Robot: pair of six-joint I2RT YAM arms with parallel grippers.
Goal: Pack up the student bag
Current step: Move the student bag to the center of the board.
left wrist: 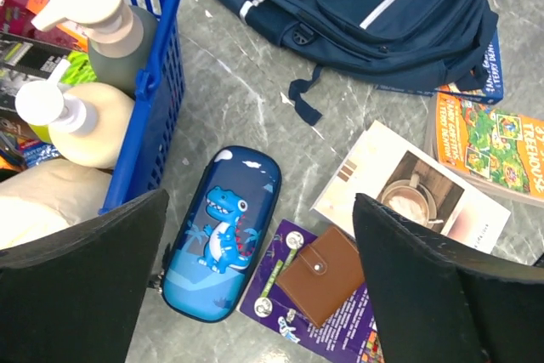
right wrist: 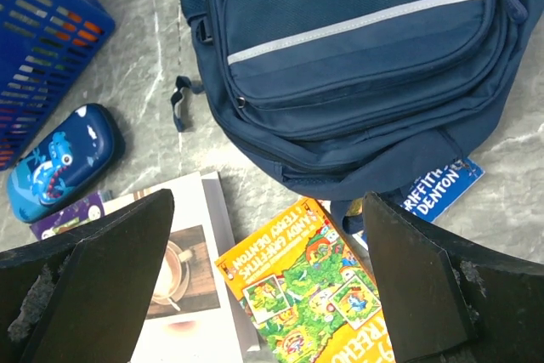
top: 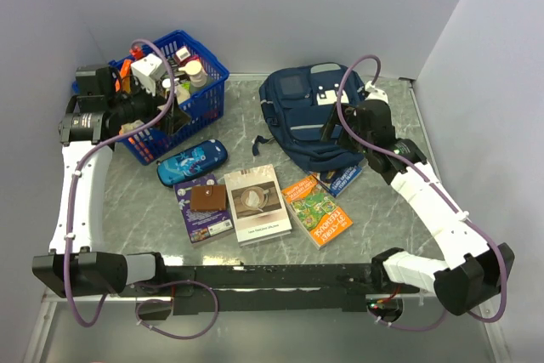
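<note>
1. My left claw (left wrist: 261, 206) stands spread wide with nothing between its fingers, hanging above the table (left wrist: 246, 99).
2. Right under that claw's gap lies the dinosaur pencil case (left wrist: 221, 244). A brown wallet (left wrist: 321, 276) sits just beside it on a purple book (left wrist: 348, 339), nearer the finger on the right of the wrist view.
3. By the other finger is the blue basket (left wrist: 161, 82), with two pump bottles (left wrist: 93, 14) inside.
4. My right claw (right wrist: 268, 197) is also spread wide and holds nothing.
5. The student bag (right wrist: 357, 65) lies flat on the table just ahead of the right claw's fingertips, front panel up, zips closed as far as I can tell.
6. Below the right claw's gap is an orange book (right wrist: 314, 295), with a white book (right wrist: 183, 269) beside it.
7. A blue book (right wrist: 438, 193) pokes out from under the bag's bottom edge.
</note>
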